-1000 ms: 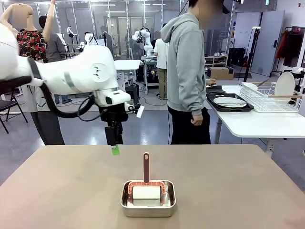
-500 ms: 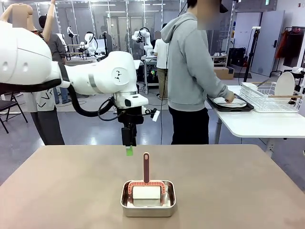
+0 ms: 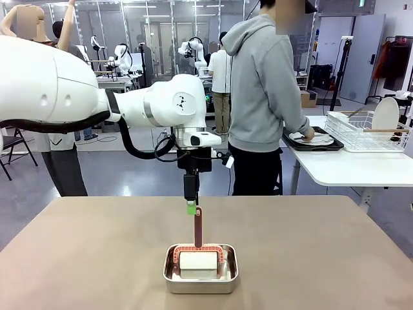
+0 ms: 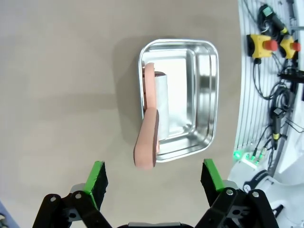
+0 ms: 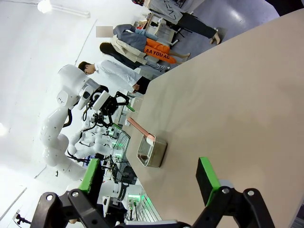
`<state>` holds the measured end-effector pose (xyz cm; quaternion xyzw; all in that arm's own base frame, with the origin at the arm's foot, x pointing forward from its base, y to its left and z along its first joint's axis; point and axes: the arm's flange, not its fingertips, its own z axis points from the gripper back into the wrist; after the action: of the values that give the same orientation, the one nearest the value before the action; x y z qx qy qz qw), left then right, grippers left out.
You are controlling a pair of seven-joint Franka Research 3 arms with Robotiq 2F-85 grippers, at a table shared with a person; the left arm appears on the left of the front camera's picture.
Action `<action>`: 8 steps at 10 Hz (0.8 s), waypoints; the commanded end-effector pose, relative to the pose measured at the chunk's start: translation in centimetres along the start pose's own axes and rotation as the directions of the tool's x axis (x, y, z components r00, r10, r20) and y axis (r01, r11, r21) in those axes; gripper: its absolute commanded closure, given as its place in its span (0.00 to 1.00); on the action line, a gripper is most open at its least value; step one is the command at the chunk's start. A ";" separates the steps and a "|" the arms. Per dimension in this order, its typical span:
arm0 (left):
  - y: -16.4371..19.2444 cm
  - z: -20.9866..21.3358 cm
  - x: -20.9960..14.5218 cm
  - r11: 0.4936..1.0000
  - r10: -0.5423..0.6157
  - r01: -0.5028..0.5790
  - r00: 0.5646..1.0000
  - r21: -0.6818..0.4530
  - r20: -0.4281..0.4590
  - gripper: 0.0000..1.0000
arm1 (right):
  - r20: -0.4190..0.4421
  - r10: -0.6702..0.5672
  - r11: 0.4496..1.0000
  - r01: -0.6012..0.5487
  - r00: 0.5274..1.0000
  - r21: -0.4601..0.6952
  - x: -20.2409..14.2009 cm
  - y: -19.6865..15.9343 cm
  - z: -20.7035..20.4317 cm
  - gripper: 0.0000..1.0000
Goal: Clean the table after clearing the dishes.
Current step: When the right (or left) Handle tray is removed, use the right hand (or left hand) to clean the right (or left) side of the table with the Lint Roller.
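The brownish table (image 3: 322, 245) carries a small steel pan (image 3: 200, 268) near its front middle. In the pan lies a white roll with a reddish-brown handle (image 3: 198, 226) that stands upright. My left gripper (image 3: 191, 206) hangs open just above the handle's tip, pointing straight down. From the left wrist, the handle (image 4: 147, 142) lies between and ahead of the open left gripper (image 4: 154, 178), with the pan (image 4: 204, 95) beyond it. My right gripper (image 5: 149, 178) stands open over the table (image 5: 228, 95), far from the pan (image 5: 152, 151). A white plate (image 3: 311, 137) rests on a dark tray (image 3: 335, 146) on the side table.
A person in a grey hoodie (image 3: 264, 97) stands past the table's far edge, one hand on the plate. The white side table (image 3: 348, 169) at the right also holds a wire rack (image 3: 368, 132) with a plate (image 3: 386, 115) standing in it.
My left arm has swung to the right and come over the handle's tip. The person has turned and reached a hand to the plate on the side table.
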<state>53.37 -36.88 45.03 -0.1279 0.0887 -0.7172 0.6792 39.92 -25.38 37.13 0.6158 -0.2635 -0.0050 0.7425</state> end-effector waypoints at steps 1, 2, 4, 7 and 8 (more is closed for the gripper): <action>0.7 0.1 0.4 1.000 0.017 -0.017 1.000 -0.023 -0.018 0.00 | -0.005 0.004 1.000 -0.004 1.000 -0.002 0.0 0.4 0.0 0.00; 0.5 -0.1 0.4 1.000 0.016 -0.016 1.000 -0.020 -0.014 0.00 | -0.005 0.004 1.000 -0.004 1.000 -0.002 0.0 0.4 0.0 0.00; 0.5 -1.1 0.8 0.999 0.018 -0.019 0.999 -0.034 -0.026 0.00 | -0.005 0.004 1.000 -0.004 1.000 -0.002 0.0 0.4 0.0 0.00; 0.0 -2.5 1.4 0.998 0.024 -0.026 0.999 -0.049 -0.038 0.00 | -0.005 0.004 1.000 -0.004 1.000 -0.002 0.0 0.4 0.0 0.00; -0.1 -3.2 1.5 0.998 0.029 -0.031 0.999 -0.051 -0.035 0.00 | -0.005 0.004 1.000 -0.004 1.000 -0.002 0.0 0.4 0.0 0.00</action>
<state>52.99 -38.57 42.54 -0.1393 0.1121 -0.7136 0.6773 39.92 -25.38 37.13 0.6158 -0.2635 -0.0050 0.7425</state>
